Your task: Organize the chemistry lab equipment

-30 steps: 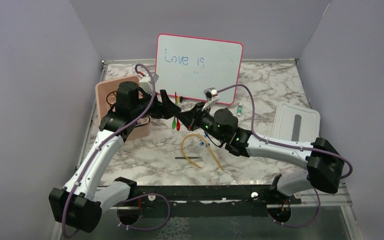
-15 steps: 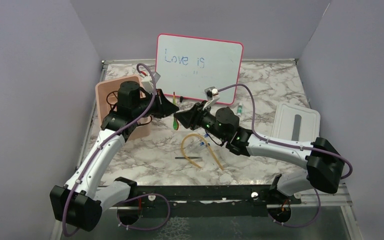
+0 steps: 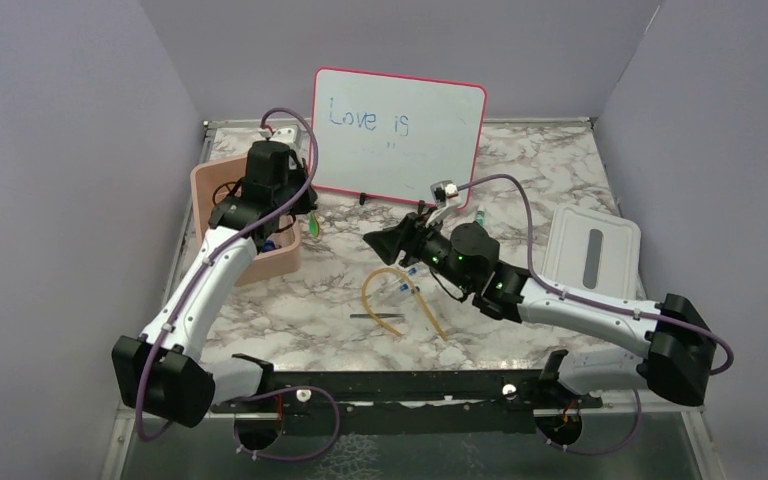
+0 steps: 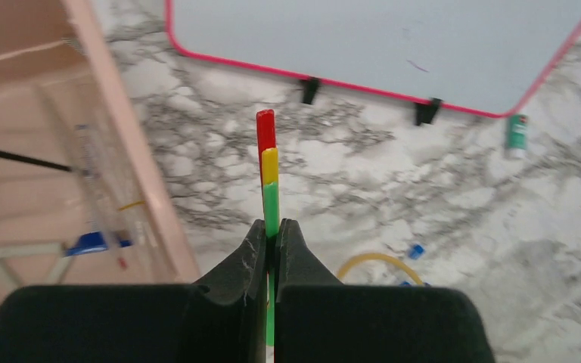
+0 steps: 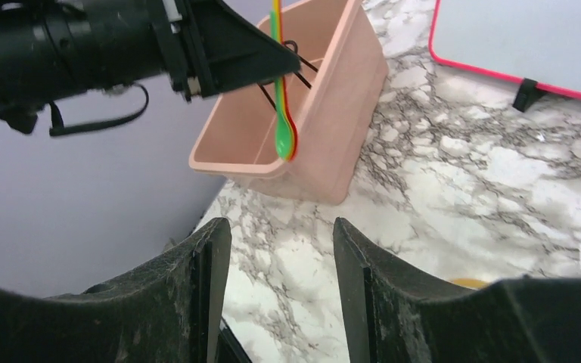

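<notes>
My left gripper (image 3: 307, 216) (image 4: 271, 227) is shut on the red-tipped spatula (image 4: 265, 136), which is stacked with a yellow and a green one. In the right wrist view the spatula (image 5: 284, 128) hangs spoon end down in front of the near corner of the pink bin (image 5: 333, 98). My right gripper (image 3: 373, 240) (image 5: 278, 225) stands open and empty, to the right of the bin. On the marble lie a tan rubber tube (image 3: 380, 275), blue-capped vials (image 3: 403, 290), a thin dark rod (image 3: 378, 316) and a green-capped tube (image 3: 480, 215). A black wire tripod (image 5: 306, 66) sits inside the bin.
The pink-framed whiteboard (image 3: 397, 130) stands at the back centre on black feet. The white lid (image 3: 592, 245) lies at the right. The bin (image 3: 210, 180) sits against the left wall. Purple walls close in three sides.
The left gripper shut on the spatulas and carried them left, towards the bin. The right gripper opened, let them go and drew back to the right.
</notes>
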`<state>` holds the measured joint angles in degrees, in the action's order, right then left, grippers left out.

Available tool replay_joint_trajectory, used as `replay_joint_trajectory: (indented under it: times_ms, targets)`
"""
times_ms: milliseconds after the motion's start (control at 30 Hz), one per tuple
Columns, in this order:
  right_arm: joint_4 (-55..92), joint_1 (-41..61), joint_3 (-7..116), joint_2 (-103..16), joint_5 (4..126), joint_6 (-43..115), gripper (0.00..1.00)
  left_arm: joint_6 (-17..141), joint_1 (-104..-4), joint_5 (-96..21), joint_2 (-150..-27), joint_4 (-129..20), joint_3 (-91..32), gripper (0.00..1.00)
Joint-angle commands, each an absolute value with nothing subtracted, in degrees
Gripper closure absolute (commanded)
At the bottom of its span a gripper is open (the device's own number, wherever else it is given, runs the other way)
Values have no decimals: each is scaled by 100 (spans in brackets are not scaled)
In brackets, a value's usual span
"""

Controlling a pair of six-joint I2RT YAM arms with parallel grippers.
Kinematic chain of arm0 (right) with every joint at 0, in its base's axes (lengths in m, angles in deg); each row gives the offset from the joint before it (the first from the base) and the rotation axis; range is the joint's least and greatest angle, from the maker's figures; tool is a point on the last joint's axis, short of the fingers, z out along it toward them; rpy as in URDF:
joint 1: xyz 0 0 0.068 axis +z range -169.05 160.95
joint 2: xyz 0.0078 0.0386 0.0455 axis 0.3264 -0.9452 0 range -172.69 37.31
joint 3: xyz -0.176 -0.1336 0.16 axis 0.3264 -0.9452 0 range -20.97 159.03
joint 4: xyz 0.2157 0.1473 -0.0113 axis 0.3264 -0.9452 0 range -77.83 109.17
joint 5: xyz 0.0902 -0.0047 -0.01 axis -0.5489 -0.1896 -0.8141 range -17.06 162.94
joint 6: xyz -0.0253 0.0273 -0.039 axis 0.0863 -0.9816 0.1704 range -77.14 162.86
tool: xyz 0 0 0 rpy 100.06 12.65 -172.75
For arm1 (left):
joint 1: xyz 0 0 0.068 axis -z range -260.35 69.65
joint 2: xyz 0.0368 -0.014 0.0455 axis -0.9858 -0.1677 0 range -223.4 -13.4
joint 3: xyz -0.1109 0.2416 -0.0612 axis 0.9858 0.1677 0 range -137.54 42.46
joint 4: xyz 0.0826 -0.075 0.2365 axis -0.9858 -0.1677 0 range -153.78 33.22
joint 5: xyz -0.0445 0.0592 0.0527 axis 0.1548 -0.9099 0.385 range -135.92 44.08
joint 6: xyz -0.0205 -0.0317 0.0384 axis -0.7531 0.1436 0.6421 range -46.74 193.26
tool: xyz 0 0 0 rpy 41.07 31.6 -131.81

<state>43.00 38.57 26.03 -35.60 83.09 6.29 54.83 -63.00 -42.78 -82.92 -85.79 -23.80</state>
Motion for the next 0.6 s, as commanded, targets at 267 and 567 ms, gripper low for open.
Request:
replay_joint_trajectory:
  times_ms: [267, 567]
  targets:
    - [3814, 3851, 1717, -2924, 8500, 326, 43, 5909, -7647, -5383, -9637, -9119, -3314, 100]
    - [3592, 3852, 1638, -2888, 8712, 314, 43, 5869, -7824, -4603, -10542, -9130, -3347, 95]
